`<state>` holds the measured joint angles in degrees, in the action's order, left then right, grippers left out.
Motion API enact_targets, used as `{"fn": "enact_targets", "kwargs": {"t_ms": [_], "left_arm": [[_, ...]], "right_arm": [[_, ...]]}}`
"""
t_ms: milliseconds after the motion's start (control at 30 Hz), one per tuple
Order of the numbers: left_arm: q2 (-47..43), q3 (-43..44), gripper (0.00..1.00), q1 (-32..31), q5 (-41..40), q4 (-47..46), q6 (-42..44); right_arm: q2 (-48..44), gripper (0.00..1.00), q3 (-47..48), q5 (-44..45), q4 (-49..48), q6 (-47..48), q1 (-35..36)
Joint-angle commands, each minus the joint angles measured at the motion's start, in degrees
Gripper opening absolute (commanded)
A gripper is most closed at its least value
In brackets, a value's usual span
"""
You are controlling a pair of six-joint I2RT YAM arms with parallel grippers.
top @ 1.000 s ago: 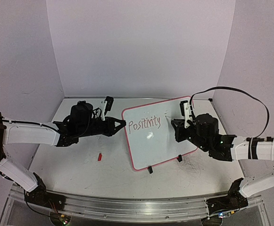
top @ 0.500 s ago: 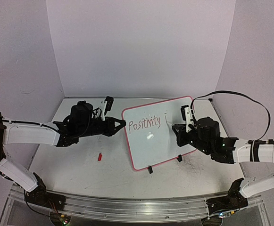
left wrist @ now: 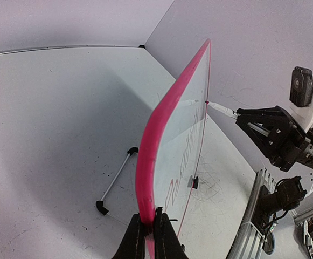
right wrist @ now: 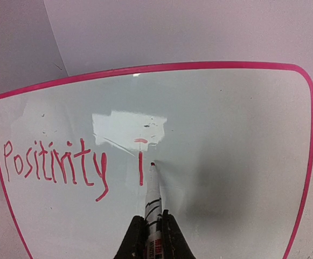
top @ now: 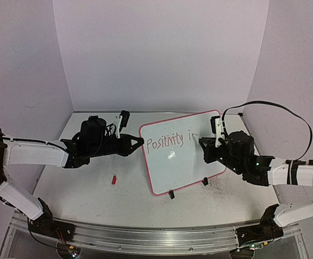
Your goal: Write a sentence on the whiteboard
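The whiteboard (top: pixel 180 162), pink-framed, stands tilted on two black clip feet at mid table. The sentence (top: pixel 167 142) in red reads "Positivity i"; in the right wrist view (right wrist: pixel 54 164) the "i" sits right after it. My left gripper (top: pixel 141 141) is shut on the board's left frame edge (left wrist: pixel 148 178). My right gripper (top: pixel 202 143) is shut on a white marker (right wrist: pixel 153 189). Its red tip touches the board just right of the "i" stroke. In the left wrist view the marker tip (left wrist: pixel 221 109) meets the board's face.
A small red marker cap (top: pixel 113 179) lies on the table left of the board. A thin metal rod with black ends (left wrist: pixel 116 181) lies behind the board. Walls close in on three sides; a metal rail (top: pixel 156 237) runs along the near edge.
My right gripper moved the marker on the board and an "i" with its dot now stands after "Positivity". The left arm has not moved.
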<state>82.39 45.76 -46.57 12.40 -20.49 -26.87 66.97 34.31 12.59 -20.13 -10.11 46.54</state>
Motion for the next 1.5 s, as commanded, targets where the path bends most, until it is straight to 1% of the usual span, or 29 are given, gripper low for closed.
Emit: {"fn": "enact_targets", "kwargs": {"t_ms": [0,600,867,1467], "left_arm": [[-1.4,1.5,0.00,0.3,-2.6,1.0,2.1],[-1.4,1.3,0.00,0.2,-2.5,0.9,1.7],[-0.9,1.8,0.00,0.1,-2.4,0.9,1.9],[-0.6,2.1,0.00,0.1,-2.5,1.0,2.1]], "right_arm": [[0.6,0.00,2.3,0.9,-3.1,0.4,-0.2],[2.8,0.00,3.2,2.6,-4.3,1.2,-0.7],[2.7,0.00,2.8,2.0,-3.5,1.0,-0.7],[-0.2,0.00,-1.8,-0.8,0.1,-2.0,-0.7]]}}
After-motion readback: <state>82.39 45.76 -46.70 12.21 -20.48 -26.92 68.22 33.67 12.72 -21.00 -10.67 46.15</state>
